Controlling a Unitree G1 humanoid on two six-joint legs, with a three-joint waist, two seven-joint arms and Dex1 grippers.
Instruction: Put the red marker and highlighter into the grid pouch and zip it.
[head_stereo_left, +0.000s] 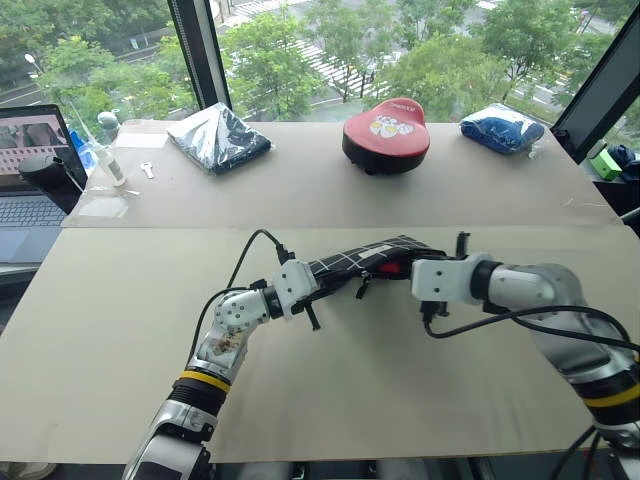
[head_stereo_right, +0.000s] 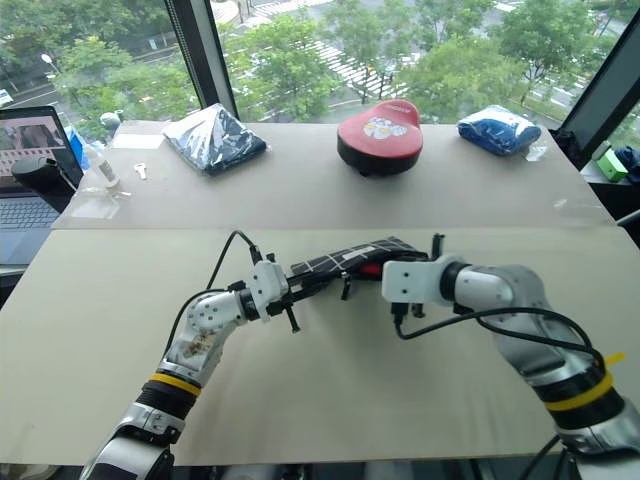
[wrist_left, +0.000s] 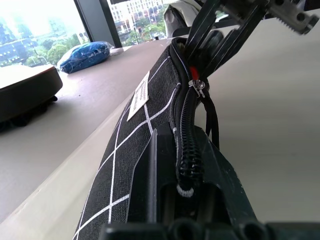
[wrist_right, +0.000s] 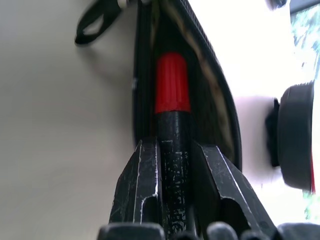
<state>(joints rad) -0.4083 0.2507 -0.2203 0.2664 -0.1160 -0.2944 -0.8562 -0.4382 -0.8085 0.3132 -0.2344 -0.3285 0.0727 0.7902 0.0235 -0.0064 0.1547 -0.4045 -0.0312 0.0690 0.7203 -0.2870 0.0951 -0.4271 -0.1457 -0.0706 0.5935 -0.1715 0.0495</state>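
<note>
Clamping the grid pouch (head_stereo_left: 355, 260) above the bench (head_stereo_left: 400, 400), the left end effector (head_stereo_left: 308, 290) is shut; the right end effector (wrist_right: 172, 165) grips the red marker (wrist_right: 171, 100), its cap inside the pouch's mouth.

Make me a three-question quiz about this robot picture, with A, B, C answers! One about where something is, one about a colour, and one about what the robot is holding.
1. Where is the red case?
A. on the far part of the table, near the window
B. inside the grid pouch
C. in the left gripper

2. What colour is the cap of the red marker?
A. green
B. red
C. yellow

3. What is the right gripper doing?
A. hanging open over nothing
B. pinching the laptop
C. gripping the marker, cap end at the pouch's open mouth

Answers:
1. A, it sits behind the arms, by the glass.
2. B, the cap is bright red on a black barrel.
3. C, both fingers clamp the barrel, while the left gripper holds the grid pouch by its end.
</note>
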